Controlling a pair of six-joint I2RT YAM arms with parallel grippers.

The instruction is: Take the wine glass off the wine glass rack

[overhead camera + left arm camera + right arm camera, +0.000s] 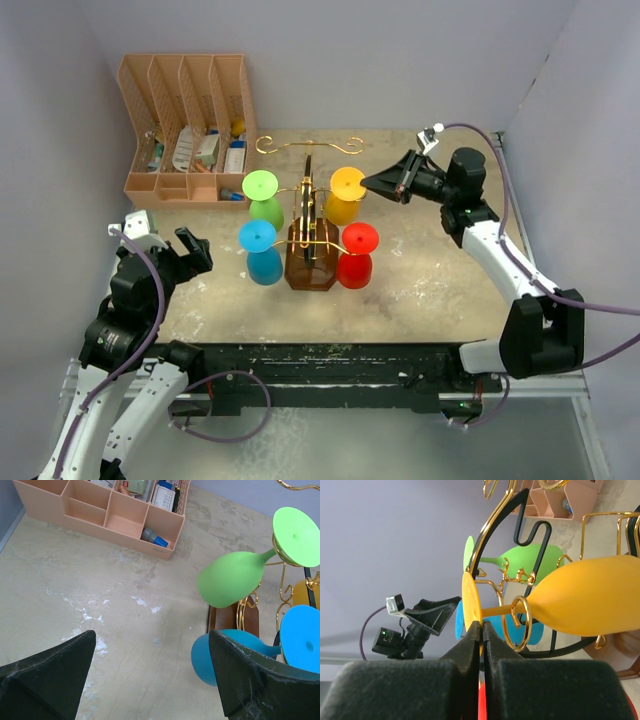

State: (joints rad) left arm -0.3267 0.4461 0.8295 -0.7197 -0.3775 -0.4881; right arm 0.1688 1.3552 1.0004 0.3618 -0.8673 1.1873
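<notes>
The wine glass rack point(312, 262) has gold wire arms on a dark brown base, and several plastic wine glasses hang on it upside down. These are green point(263, 192), blue point(261, 248), red point(357, 252) and yellow point(346, 195). My right gripper point(372, 181) is shut on the rim of the yellow wine glass's foot point(470, 597). That glass's stem still lies in a gold curl point(516, 622). My left gripper point(152, 636) stands open well above the table at the left. Nothing is between its fingers, and the blue glass point(206, 661) is just beyond its right finger.
A peach slotted file organiser point(185, 120) with small items stands at the back left, seen also in the left wrist view point(100, 511). Grey walls close in the table at the left, back and right.
</notes>
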